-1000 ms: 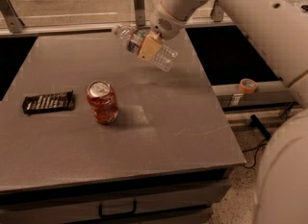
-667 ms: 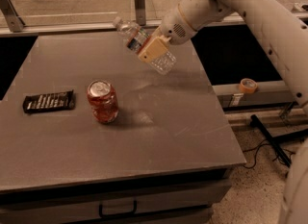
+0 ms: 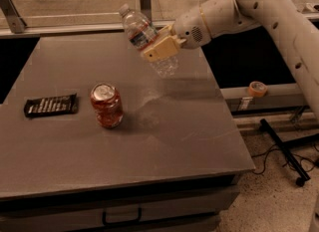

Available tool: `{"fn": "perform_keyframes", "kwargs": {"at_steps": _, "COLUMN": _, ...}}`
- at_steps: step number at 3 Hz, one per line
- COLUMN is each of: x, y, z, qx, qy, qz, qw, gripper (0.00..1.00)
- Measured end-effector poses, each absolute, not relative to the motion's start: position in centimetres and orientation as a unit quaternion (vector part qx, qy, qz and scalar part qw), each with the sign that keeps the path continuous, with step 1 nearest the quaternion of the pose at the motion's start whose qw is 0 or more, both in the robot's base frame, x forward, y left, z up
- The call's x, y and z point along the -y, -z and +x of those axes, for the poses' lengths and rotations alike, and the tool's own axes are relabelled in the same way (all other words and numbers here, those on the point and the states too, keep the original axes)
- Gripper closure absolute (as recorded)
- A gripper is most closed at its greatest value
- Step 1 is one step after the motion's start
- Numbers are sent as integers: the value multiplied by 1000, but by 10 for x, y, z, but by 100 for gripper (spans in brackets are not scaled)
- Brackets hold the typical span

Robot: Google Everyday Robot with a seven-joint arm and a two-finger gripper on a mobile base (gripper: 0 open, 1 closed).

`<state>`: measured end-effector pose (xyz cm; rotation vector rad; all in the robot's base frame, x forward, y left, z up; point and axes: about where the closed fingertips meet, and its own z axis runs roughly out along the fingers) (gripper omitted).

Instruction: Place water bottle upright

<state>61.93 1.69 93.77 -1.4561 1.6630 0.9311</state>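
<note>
The water bottle (image 3: 144, 39) is clear ribbed plastic with a pale cap and a red-and-dark label band. It hangs in the air above the far part of the grey table (image 3: 164, 141), tilted with its cap up and to the left. My gripper (image 3: 158, 48) is shut on the bottle's middle, coming in from the right. The bottle's base is a little above the tabletop.
A short red soda can (image 3: 106, 105) stands upright left of centre. A dark snack bar wrapper (image 3: 51, 105) lies flat at the left. An orange tape roll (image 3: 257, 88) sits on a ledge right of the table. Cables lie on the floor at right.
My gripper has turned the bottle from nearly lying to steeply tilted, cap raised. The arm has swung so the wrist reaches in from the right.
</note>
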Motion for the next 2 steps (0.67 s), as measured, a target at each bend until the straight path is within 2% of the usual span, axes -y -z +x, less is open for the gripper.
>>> {"fn": "perform_keyframes", "kwargs": {"at_steps": 1, "x": -17, "y": -936, "z": 620, "qx": -647, "qy": -360, "qz": -566, "qw": 362, "gripper": 100}}
{"fn": "perform_keyframes", "kwargs": {"at_steps": 2, "x": -29, "y": -938, "z": 616, "qx": -613, "qy": -388, "qz": -558, "qw": 403, "gripper": 100}}
